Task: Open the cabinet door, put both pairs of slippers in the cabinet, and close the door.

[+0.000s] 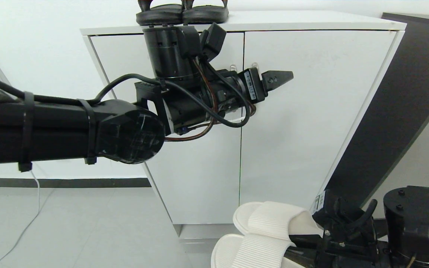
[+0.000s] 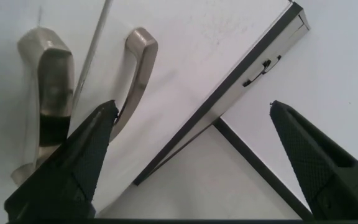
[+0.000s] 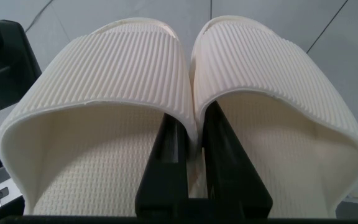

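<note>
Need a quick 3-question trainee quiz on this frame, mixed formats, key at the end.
1. True or false: both cabinet doors are shut.
2. Where is the black pair? A) on the cabinet top B) on the floor C) inside the cabinet
3. What does the right hand hold?
Key: 1 true; 2 A; 3 the white slippers.

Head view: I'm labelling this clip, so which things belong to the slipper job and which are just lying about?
Job: cabinet, its door handles, black slippers on its top, white slippers held in the right gripper, open left gripper near the handles.
Lying about: thin cable on the floor, dark panel beside the cabinet.
</note>
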`<state>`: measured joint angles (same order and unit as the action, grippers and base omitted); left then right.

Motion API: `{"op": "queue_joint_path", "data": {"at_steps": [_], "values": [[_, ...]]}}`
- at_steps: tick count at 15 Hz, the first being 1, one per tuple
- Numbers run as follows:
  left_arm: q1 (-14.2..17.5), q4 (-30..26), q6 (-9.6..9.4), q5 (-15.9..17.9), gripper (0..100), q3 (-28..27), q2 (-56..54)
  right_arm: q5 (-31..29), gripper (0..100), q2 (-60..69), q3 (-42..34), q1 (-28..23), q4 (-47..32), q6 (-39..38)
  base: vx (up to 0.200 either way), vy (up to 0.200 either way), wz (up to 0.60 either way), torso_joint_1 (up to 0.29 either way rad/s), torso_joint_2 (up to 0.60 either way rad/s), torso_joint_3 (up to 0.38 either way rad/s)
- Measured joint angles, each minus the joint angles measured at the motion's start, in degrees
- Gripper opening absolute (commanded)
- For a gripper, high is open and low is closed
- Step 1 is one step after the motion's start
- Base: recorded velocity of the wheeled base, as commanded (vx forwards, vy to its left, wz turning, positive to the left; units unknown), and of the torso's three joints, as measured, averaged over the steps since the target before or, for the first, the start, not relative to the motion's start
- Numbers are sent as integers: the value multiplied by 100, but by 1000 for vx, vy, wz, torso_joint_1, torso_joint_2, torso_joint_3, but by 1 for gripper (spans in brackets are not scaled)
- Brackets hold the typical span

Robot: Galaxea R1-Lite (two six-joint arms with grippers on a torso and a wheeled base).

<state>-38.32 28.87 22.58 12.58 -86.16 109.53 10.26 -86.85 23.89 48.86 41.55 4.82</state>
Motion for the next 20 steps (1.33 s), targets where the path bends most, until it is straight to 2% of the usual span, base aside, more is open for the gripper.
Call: {"op": "queue_joint_path", "data": {"at_steps": [1, 2, 7, 12, 16, 20], "values": [[4, 0, -5, 85, 100, -11, 22, 0, 0, -2, 0, -2, 0, 0, 0, 0, 0, 0, 0, 0], [4, 2, -5, 129, 0, -17, 39, -1, 0, -4, 2, -2, 0, 0, 0, 0, 0, 0, 0, 0], [-5, -11, -5, 123, 0, 26, 55, 10, 0, -23, -6, 0, 0, 0, 0, 0, 0, 0, 0, 0], [-167, 22, -6, 143, 0, 251, -124, 24, 0, -33, -44, 0, 2, 112, 0, 0, 0, 0, 0, 0], [-372, 124, -13, 138, 0, 664, -396, 115, 0, -22, -152, 69, 2, 161, 0, 0, 0, 0, 0, 0], [-551, 252, -33, 129, 0, 1213, -768, 552, 0, 71, -375, 155, 5, 345, 0, 0, 0, 0, 0, 0]]}}
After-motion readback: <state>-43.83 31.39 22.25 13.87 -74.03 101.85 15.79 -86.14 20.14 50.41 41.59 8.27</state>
